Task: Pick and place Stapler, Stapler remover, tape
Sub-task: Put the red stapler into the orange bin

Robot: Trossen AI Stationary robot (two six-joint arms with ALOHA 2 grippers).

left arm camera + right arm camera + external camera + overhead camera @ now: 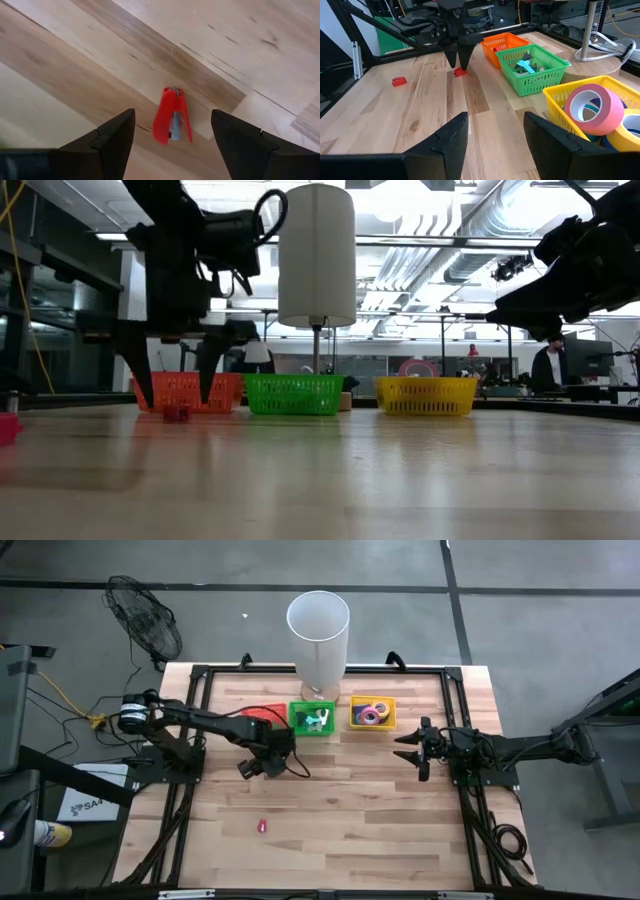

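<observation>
Left wrist view | left gripper (pixel 172 137) spread, over red stapler (pixel 172 116) on table (pixel 240 45) | right gripper (pixel 417 751) parted, empty, beside yellow basket (pixel 372 725)

Glossy red plastic stapler (pixel 171 116), wood table (pixel 240 45)

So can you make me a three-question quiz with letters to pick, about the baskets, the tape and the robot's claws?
1. The small red stapler lies:
A in the green basket
B on the wooden table under the left gripper
C on the white cylinder

2. How many plastic baskets?
A one
B five
C three

3. The left gripper is:
A open
B shut on the pink tape roll
C out of sight

Answers:
1 B, it lies on bare wood between the fingers.
2 C, orange, green, yellow.
3 A, its fingers stand apart.
</observation>
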